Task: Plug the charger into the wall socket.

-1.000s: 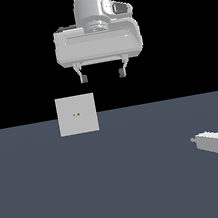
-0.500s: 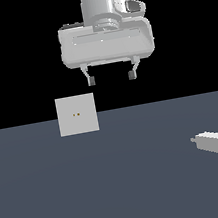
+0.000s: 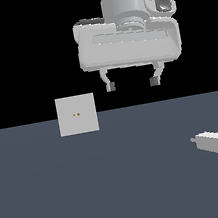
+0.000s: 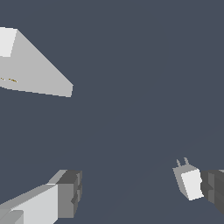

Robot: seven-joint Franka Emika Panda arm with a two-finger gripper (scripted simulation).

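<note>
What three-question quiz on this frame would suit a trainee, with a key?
1. True or false: the open gripper holds the small light-grey rectangular charger.
2. Toward which side of the exterior view do the charger's prongs point?
A. left
B. right
3. Fill in: the flat light-grey square wall socket has ___ tiny orange-brown holes.

Key:
1. False; it is empty, high above the dark grey floor.
2. A
3. two
</note>
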